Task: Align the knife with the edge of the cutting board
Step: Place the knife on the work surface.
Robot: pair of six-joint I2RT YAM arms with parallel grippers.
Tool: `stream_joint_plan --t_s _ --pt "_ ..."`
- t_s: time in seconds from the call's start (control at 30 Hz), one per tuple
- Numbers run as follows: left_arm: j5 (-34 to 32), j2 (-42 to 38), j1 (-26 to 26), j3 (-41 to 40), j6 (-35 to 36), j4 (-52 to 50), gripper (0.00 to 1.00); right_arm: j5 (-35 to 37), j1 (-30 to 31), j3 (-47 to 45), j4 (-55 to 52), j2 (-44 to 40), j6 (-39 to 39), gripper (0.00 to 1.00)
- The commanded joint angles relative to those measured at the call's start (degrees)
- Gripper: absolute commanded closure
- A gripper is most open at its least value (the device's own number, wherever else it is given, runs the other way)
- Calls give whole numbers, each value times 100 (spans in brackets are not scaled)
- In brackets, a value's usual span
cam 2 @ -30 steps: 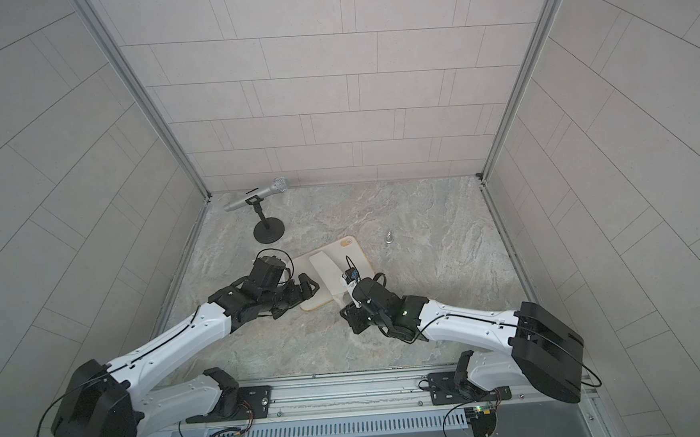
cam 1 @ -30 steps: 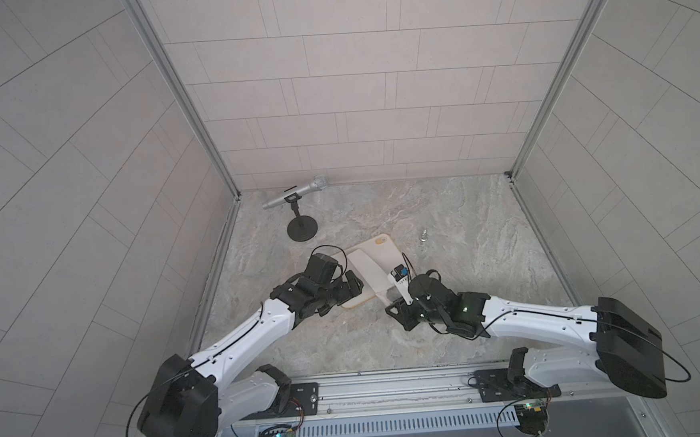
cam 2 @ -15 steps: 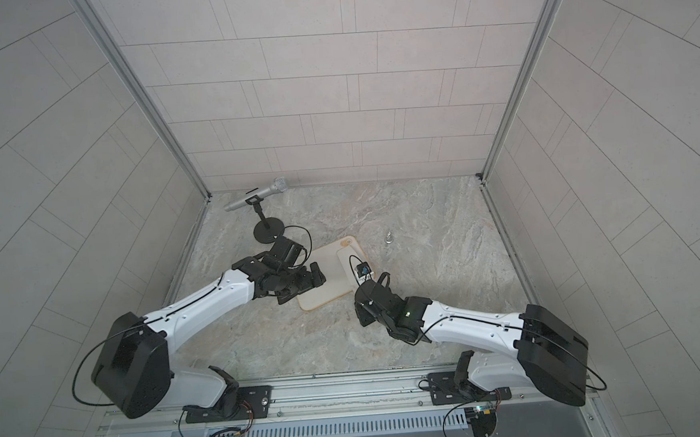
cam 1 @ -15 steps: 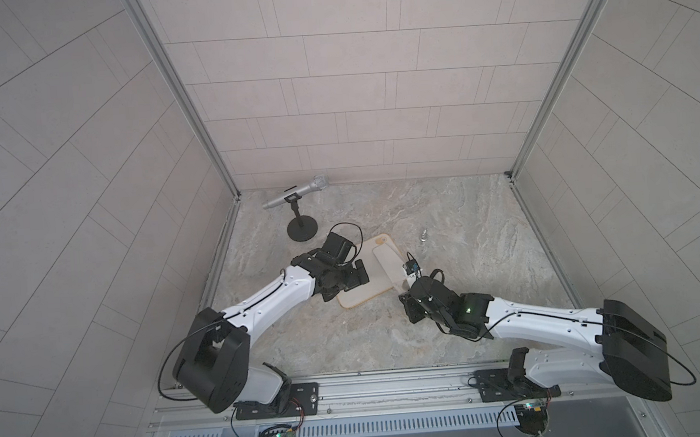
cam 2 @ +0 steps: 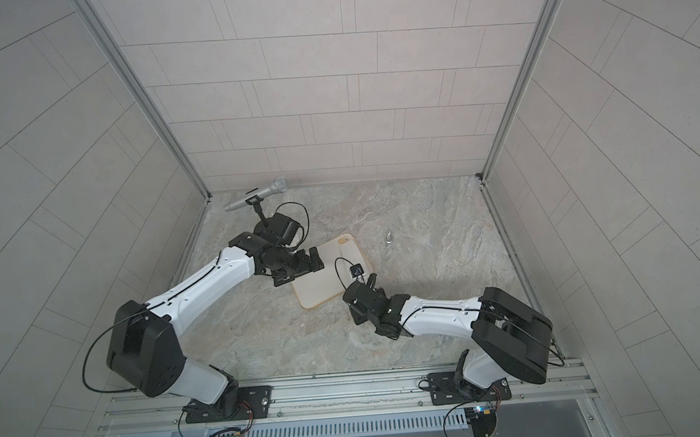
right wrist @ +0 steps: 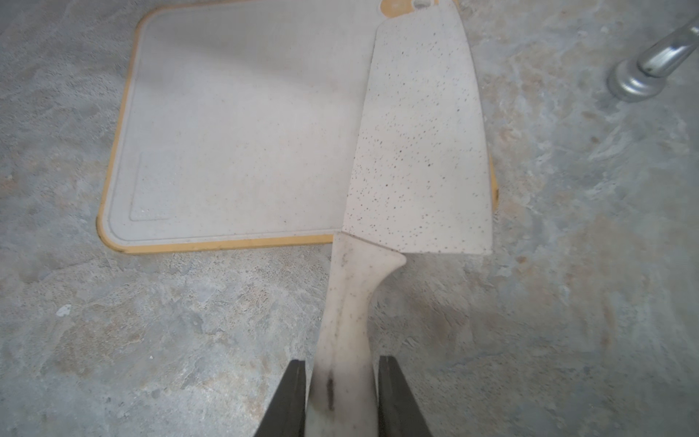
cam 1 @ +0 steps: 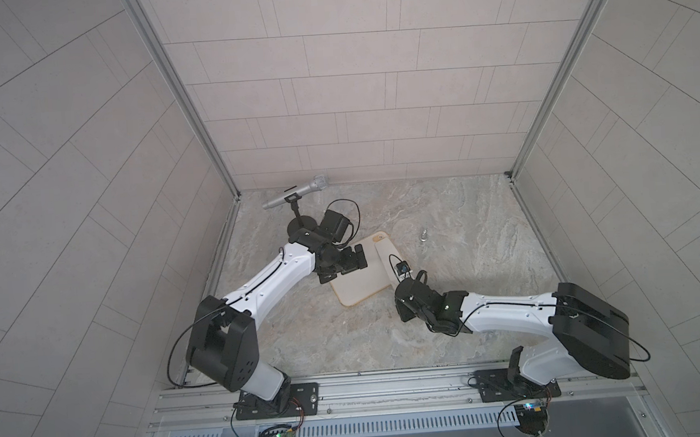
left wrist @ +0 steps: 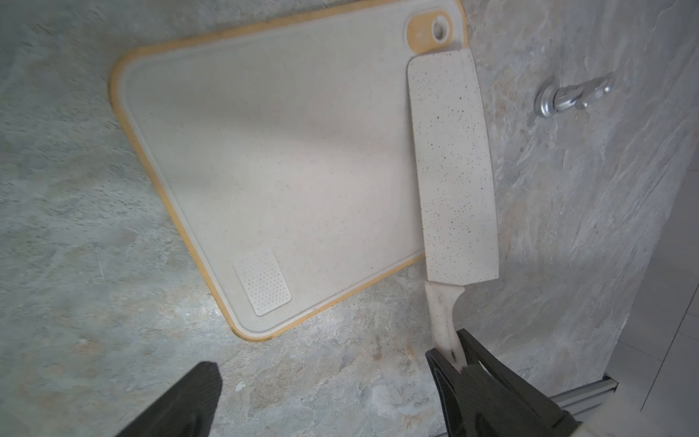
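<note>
The cream cutting board (cam 1: 358,275) (cam 2: 321,281) (left wrist: 283,151) (right wrist: 234,113), tan-rimmed, lies flat on the stone floor. The knife (cam 1: 385,254) (cam 2: 348,256) (left wrist: 454,170) (right wrist: 420,132) rests with its speckled broad blade along the board's right short edge, slightly overhanging it. Its pale handle sticks out past the near long edge. My right gripper (cam 1: 402,285) (cam 2: 355,292) (right wrist: 340,365) is shut on the handle's end. My left gripper (cam 1: 345,265) (cam 2: 299,269) hangs open above the board's left edge and touches nothing.
A silver microphone (cam 1: 296,191) (cam 2: 257,194) on a black stand is at the back left, close behind my left wrist. A small metal fitting (cam 1: 423,235) (cam 2: 388,238) (left wrist: 567,96) (right wrist: 650,64) sits right of the board. Tiled walls enclose three sides.
My left arm has reared up at the shoulder, and its open gripper has shifted a little farther back along the board's left edge. My right gripper has kept hold of the knife almost in place.
</note>
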Motion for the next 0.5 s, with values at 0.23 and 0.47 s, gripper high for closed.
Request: stream_joint_plan --t_s 0.23,0.47 --pt "159 73 507 20 391 -256 0 -400 -109 116 237 483 -148 100" --pt "127 37 773 -220 387 -92 0 -742 -116 110 161 514 -242 76"
